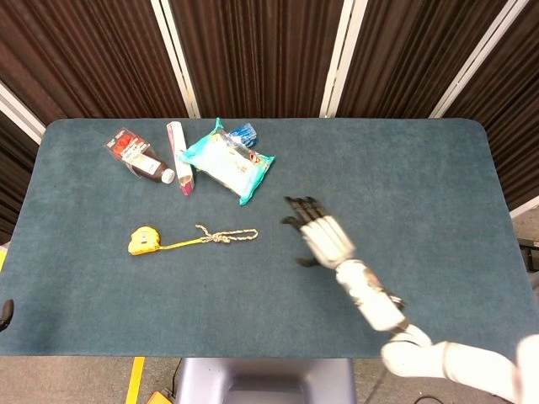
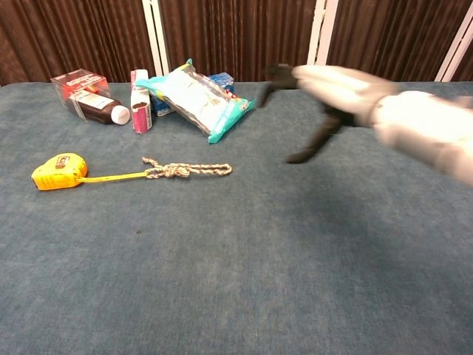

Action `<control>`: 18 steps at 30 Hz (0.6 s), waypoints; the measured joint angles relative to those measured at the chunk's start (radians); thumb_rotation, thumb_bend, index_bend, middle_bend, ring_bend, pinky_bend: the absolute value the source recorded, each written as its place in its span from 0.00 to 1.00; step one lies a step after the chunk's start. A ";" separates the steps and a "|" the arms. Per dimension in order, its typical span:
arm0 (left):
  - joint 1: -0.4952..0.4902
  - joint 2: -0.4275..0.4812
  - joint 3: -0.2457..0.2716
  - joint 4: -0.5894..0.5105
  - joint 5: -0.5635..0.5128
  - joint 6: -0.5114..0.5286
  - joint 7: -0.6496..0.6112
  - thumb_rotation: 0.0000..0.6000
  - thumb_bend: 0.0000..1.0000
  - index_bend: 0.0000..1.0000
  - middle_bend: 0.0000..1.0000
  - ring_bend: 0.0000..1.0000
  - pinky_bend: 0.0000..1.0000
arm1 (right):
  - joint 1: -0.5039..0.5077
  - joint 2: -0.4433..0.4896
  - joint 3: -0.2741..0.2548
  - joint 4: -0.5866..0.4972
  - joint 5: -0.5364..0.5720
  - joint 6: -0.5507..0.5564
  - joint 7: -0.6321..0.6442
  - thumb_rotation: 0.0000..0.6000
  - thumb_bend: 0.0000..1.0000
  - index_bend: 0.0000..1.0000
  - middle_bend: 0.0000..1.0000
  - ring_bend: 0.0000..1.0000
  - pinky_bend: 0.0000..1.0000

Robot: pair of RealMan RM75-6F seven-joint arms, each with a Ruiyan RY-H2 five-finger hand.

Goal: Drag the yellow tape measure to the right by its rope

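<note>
Head view: yellow tape measure point(image 1: 143, 241) lies on the left half of the blue-green table point(image 1: 404, 177), its rope point(image 1: 227, 236) running out to the right with a knot midway and a closed loop at its free end. Right hand point(image 1: 322, 236) hovers over the table centre, to the right of the rope's end and apart from it, fingers spread and extended, holding nothing. At the lower left edge only a dark tip of the left hand point(image 1: 5, 313) shows; cannot tell how its fingers lie. At the back left sit a brown bottle point(image 1: 148, 168), a white tube point(image 1: 179, 156) and a teal packet point(image 1: 226, 162), with a blue item behind the packet. Chest view: tape measure point(image 2: 59, 171) at far left, rope point(image 2: 185, 170) stretched right from it. Right hand point(image 2: 319, 96) appears blurred, above the table surface, right of the rope's end, thumb hanging down, palm free. Packet point(image 2: 198, 96) lies behind the rope.
</note>
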 measured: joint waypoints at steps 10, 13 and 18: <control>0.022 0.018 -0.003 0.004 -0.008 0.020 -0.043 1.00 0.41 0.14 0.00 0.00 0.11 | 0.198 -0.252 0.088 0.257 0.229 -0.091 -0.127 1.00 0.38 0.42 0.05 0.04 0.00; 0.026 0.020 -0.004 0.003 -0.011 0.023 -0.046 1.00 0.41 0.14 0.00 0.00 0.11 | 0.218 -0.280 0.086 0.315 0.249 -0.101 -0.130 1.00 0.39 0.42 0.05 0.04 0.00; 0.027 0.020 -0.004 -0.004 -0.011 0.021 -0.032 1.00 0.41 0.14 0.00 0.00 0.11 | 0.237 -0.303 0.070 0.375 0.263 -0.114 -0.108 1.00 0.40 0.42 0.05 0.04 0.00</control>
